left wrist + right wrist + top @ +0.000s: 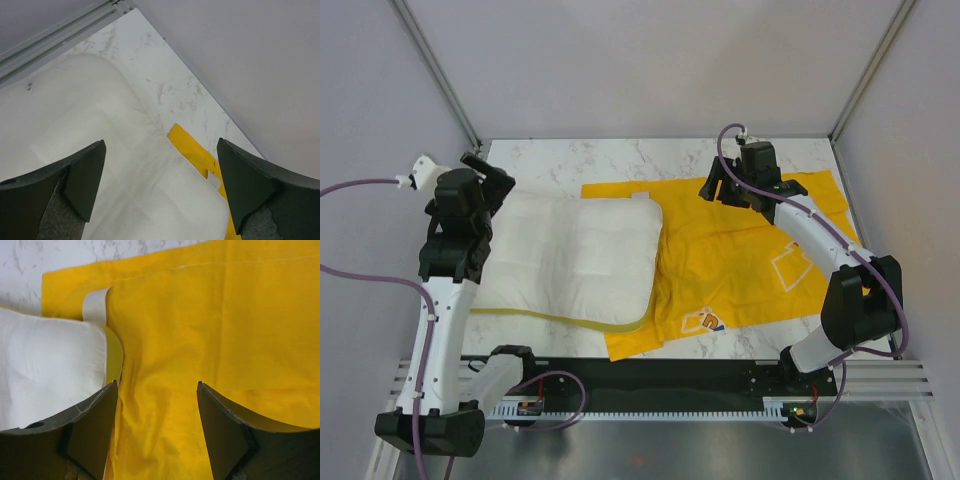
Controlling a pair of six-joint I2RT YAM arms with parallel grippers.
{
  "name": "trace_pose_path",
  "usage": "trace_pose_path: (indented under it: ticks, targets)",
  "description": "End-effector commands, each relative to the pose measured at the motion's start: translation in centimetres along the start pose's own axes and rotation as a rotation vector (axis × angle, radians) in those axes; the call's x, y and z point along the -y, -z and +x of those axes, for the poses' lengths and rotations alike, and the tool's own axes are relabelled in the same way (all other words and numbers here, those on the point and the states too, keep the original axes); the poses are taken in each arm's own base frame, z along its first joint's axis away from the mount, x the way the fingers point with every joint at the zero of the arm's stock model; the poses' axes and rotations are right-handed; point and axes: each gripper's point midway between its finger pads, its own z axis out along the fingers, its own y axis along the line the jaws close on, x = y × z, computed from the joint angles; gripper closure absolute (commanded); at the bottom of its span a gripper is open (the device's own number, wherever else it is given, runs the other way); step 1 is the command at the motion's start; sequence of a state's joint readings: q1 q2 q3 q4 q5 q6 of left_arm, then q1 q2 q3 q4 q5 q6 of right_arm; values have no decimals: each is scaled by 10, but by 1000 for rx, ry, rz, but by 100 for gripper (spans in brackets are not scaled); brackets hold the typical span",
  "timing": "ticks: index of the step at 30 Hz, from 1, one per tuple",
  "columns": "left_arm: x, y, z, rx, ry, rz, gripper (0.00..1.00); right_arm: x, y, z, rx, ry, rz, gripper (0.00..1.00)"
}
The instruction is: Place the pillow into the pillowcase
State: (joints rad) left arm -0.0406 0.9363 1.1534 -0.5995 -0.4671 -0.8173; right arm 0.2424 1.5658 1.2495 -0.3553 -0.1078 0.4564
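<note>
The pillow (575, 255) lies toward nine o'clock on the tabletop (570, 160), its three o'clock end at the limp pillowcase (750, 260) mouth. Our left gripper (160, 145) and right gripper (156, 385) both hang released, empty. We judge the pillow light and squashy, best pinched at its nine o'clock edge.

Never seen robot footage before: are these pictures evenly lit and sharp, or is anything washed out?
Top external view: soft, even light, sharp, faint shadows. Left wrist view: the pillow washes out against the pale table. Right wrist view: the pillowcase is vivid, creases clear.
</note>
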Motion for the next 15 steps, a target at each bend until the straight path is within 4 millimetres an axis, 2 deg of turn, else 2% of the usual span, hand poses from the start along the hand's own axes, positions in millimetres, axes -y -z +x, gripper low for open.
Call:
trace_pose_path:
  ticks: [1,2,3,4,5,6,7,8,10,11,13,14,15]
  targets:
    - [57,1,-9,-40,-202,240,0,-14,-3,12,-4,71,-11,28]
    - [65,0,1,-88,-242,283,0,-15,-6,18,-16,80,-11,28]
    - [72,-5,22,-174,-313,308,0,-21,-7,23,-25,96,-19,28]
    - [76,-2,41,-249,-348,333,0,-20,-8,27,-27,99,-10,28]
    - [86,5,67,-326,-400,375,0,-19,-9,29,-31,102,-5,27]
    - [83,9,88,-399,-458,389,0,-19,-10,30,-31,105,-3,27]
    - [87,15,119,-510,-490,444,0,-16,-11,32,-33,105,5,27]
    - [94,31,145,-593,-523,510,0,-16,-10,31,-30,111,5,26]
    - [87,46,191,-728,-580,554,0,-14,-7,33,-29,122,10,25]
    - [87,68,218,-792,-633,600,0,-12,-5,33,-26,123,20,24]
    - [85,87,243,-851,-684,636,0,-8,-2,34,-22,127,29,24]
    - [85,105,261,-896,-729,674,0,-8,-1,35,-18,128,33,24]
    - [84,112,268,-912,-745,689,0,-7,0,36,-19,126,35,23]
